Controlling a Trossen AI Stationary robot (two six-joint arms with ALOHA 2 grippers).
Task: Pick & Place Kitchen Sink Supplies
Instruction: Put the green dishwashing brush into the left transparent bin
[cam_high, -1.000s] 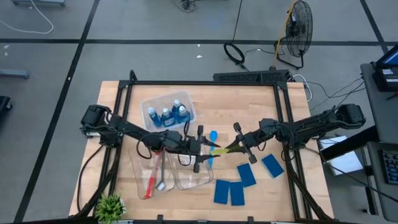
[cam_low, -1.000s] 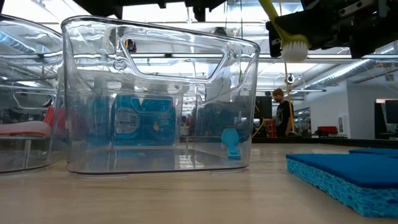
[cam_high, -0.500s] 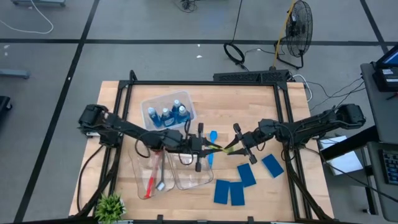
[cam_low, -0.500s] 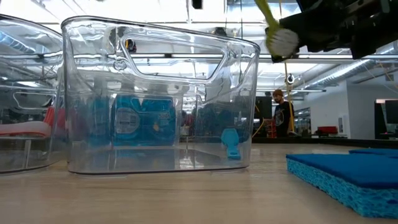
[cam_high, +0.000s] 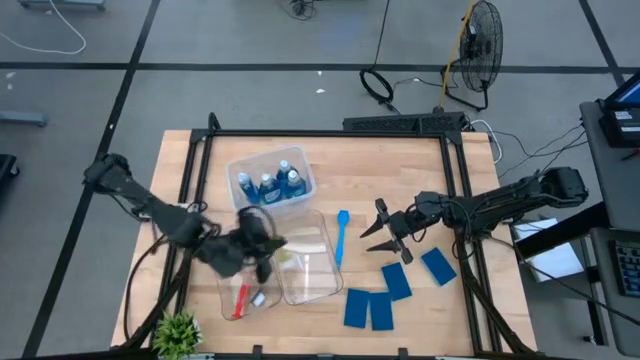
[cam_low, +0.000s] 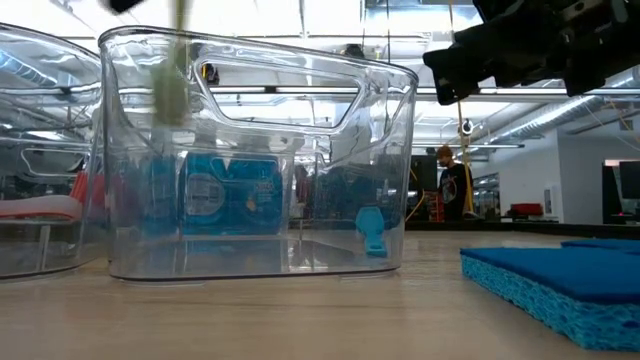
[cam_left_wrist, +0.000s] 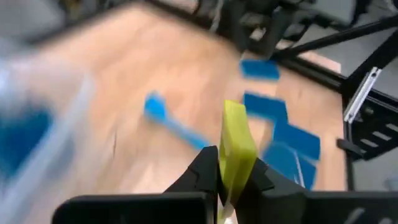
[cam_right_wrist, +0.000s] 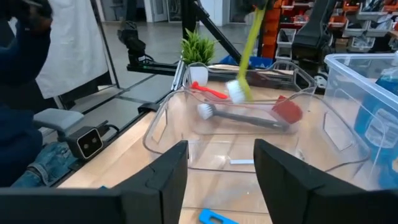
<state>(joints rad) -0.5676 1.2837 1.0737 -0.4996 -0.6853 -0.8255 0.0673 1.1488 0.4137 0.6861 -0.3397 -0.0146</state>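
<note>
Floor: grey concrete crossed by dark lines.
Table: pale wood in a black frame.
Fan: black pedestal fan stood on the floor beyond the table's far right corner.
Cables: black loops lay beside it.
Ceiling: bright strip lights shone.
Person: stood far back.
</note>
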